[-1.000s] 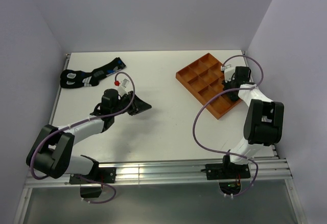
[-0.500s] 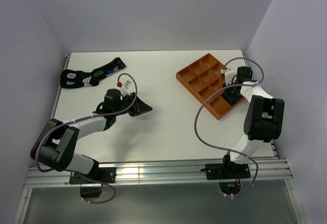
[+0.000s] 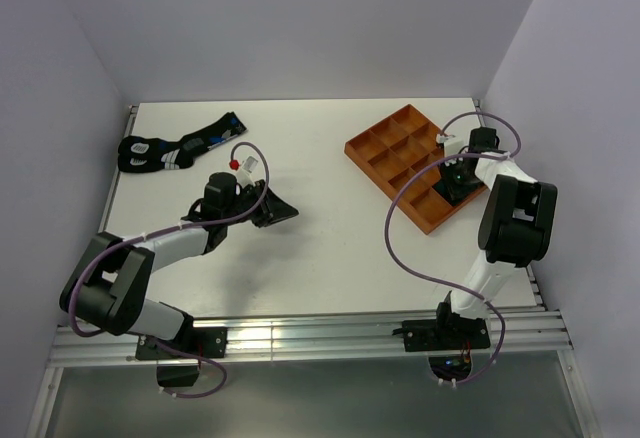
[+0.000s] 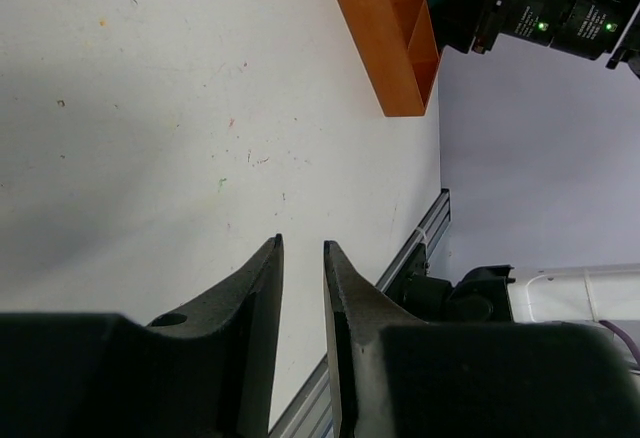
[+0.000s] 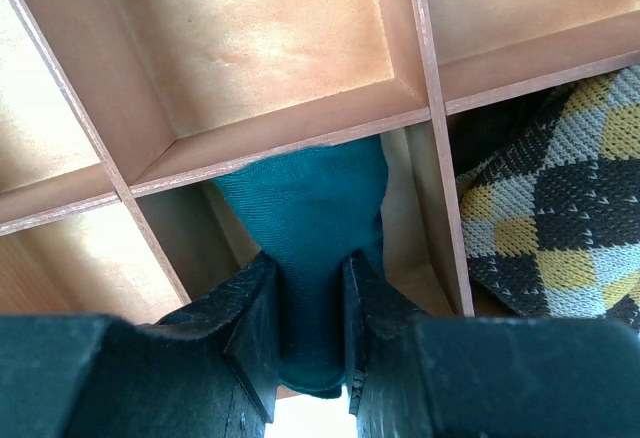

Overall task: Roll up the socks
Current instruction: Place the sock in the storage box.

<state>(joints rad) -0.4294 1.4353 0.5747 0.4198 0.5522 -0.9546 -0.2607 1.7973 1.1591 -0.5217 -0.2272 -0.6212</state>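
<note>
- Jaws of the right gripper (image 5: 308, 280) are clamped on the near end of the teal sock (image 5: 305, 198). The sock lies in one compartment of the orange divided tray (image 5: 430, 53), with its far end against a divider wall.
- Checkered sock (image 5: 560, 218), in yellow, black and grey, fills the compartment just to the right in the wrist view.
- Tray sits at the table's far right side in the overhead view.
- Left gripper (image 4: 302, 258) has its jaws a narrow gap apart and grips nothing. It is low over the white table (image 4: 150, 108), well apart from the tray.
- Black socks (image 3: 168, 148) with blue and white marks lie near the table's far-left corner.
</note>
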